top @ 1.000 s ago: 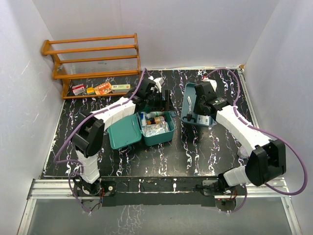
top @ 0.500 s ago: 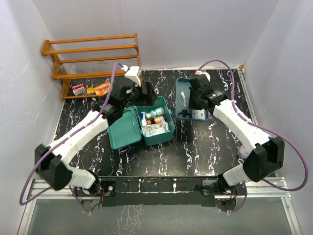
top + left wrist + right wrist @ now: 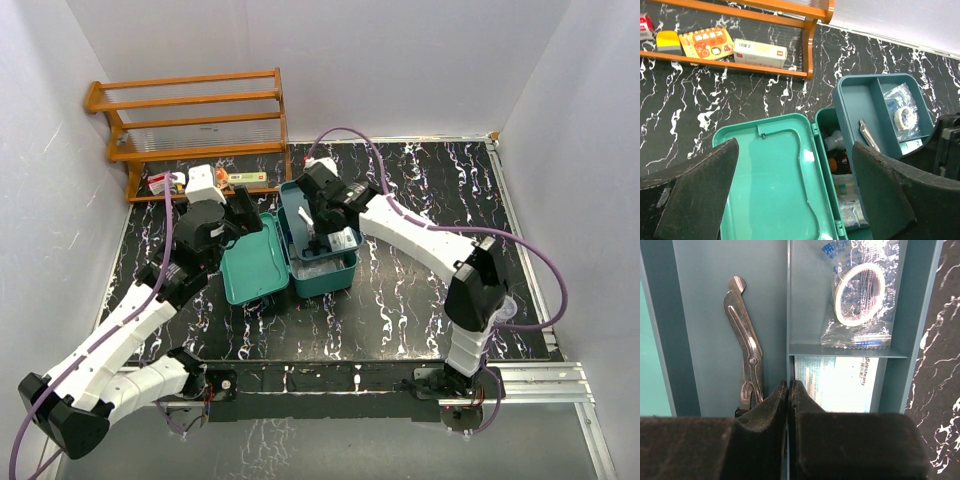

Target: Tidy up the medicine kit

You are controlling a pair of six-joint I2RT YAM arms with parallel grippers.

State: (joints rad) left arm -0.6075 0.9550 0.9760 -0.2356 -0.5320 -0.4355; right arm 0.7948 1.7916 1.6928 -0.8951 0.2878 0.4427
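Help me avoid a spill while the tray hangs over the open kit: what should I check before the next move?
1. Right gripper shut on the divided tray, at its centre wall: ok.
2. Medicine kit lid open: ok.
3. Left gripper open, clear of the tray: ok.
4. Scissors and bagged tape roll lying in their compartments: ok.
5. Room above the bottles for the tray: cannot tell.

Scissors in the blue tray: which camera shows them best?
The right wrist view. The scissors lie close up and sharp in the left compartment of the tray, only their lower end hidden. The left wrist view shows them small, farther off. In the top view they are tiny but can be made out.
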